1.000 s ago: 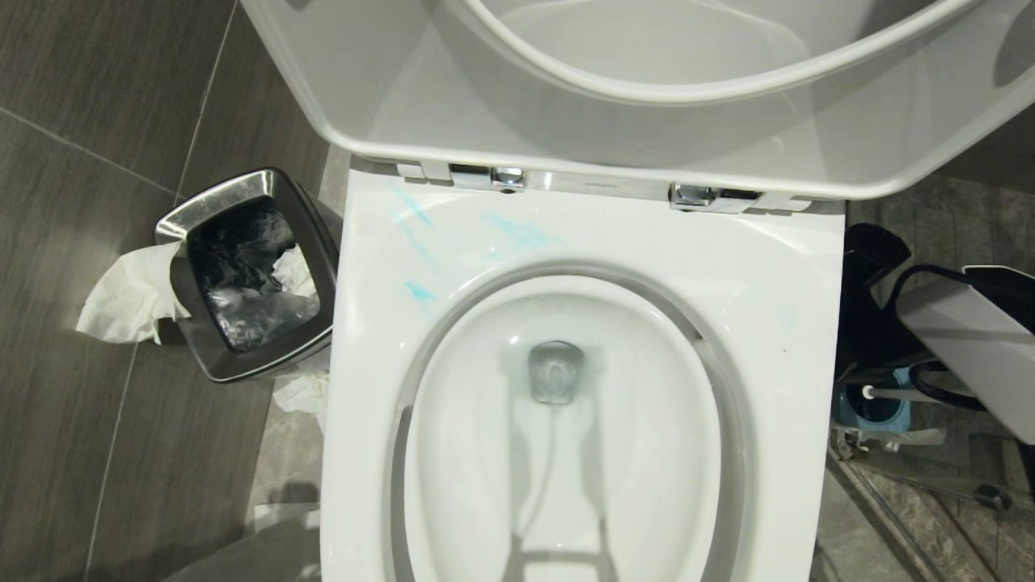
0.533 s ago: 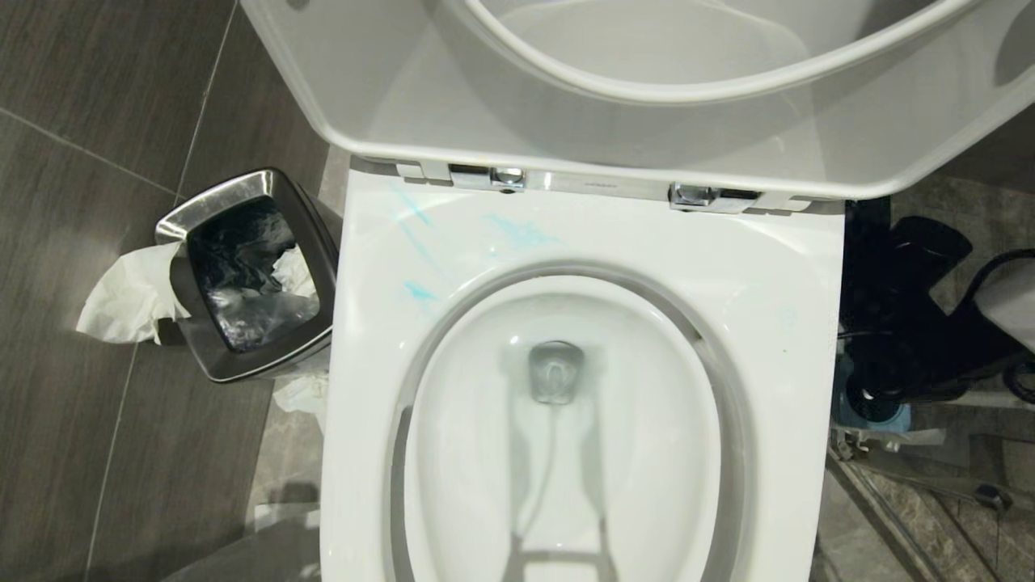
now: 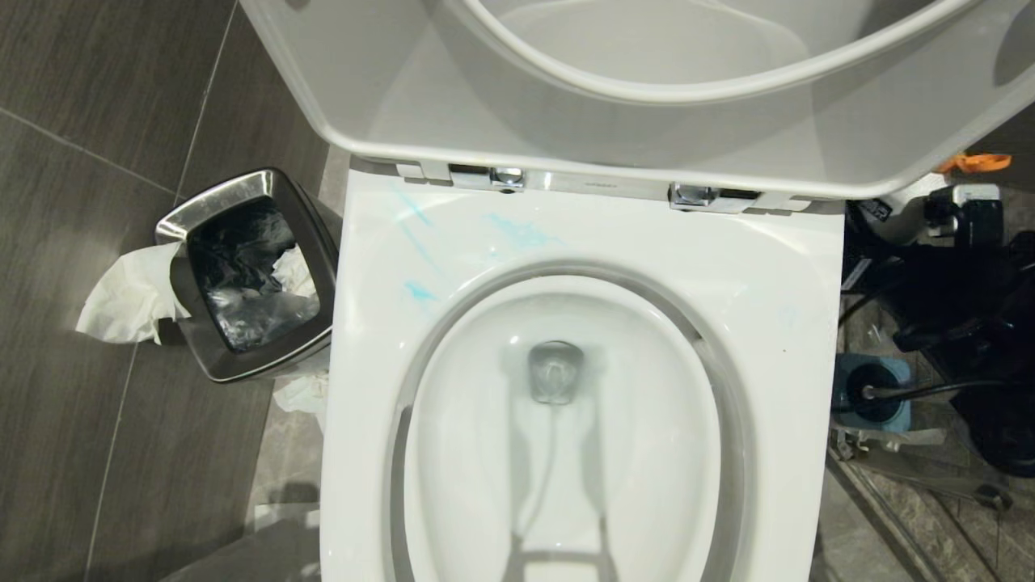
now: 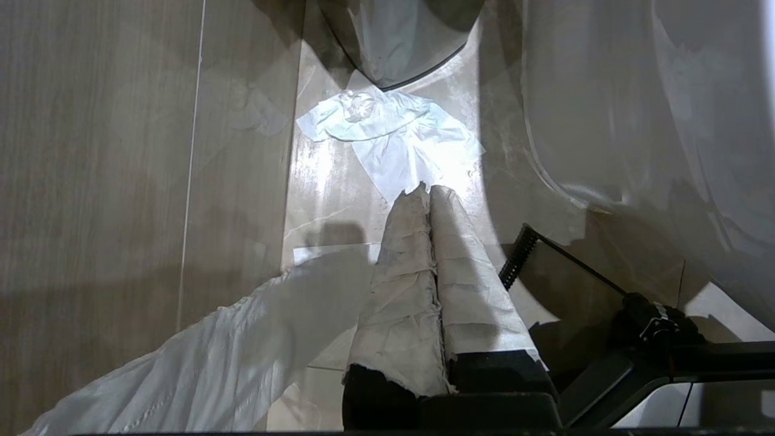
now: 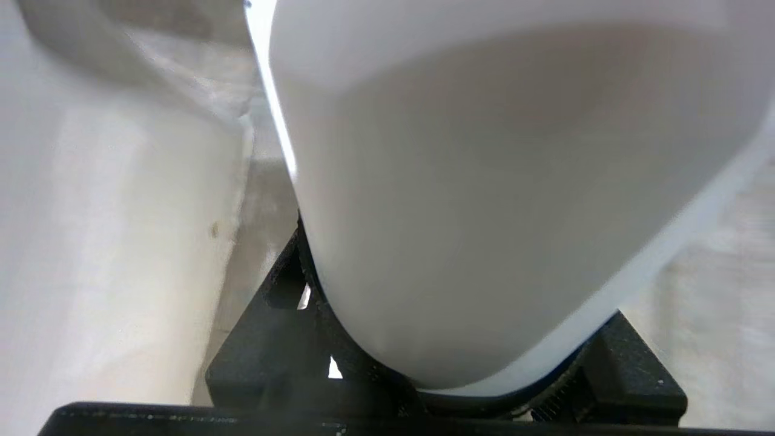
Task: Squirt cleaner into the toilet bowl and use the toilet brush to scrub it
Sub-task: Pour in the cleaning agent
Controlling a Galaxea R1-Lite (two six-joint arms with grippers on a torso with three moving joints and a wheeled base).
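The toilet bowl (image 3: 776,275) fills the head view, seat and lid raised. Turquoise cleaner (image 3: 521,232) lies in thin smears on the rim's back left. The toilet brush (image 3: 867,394) stands in its blue holder on the floor right of the bowl. My right arm (image 3: 962,315) hangs dark over that corner. In the right wrist view my right gripper (image 5: 448,399) is shut on a big white rounded bottle (image 5: 496,181) that hides its fingertips. My left gripper (image 4: 427,189) is shut, its paper-wrapped fingers pressed together over the floor, holding nothing.
A steel-rimmed waste bin (image 3: 186,218) with a black liner stands left of the bowl, tissue (image 3: 129,295) hanging over its side. More tissue (image 4: 393,130) lies on the tiles by the bowl's base. My right arm's dark cables and fittings hang above the floor at the right.
My right arm has drawn back from the far right toward the near right, taking the white bottle with it. The brush holder, partly covered half a second ago, shows more fully.
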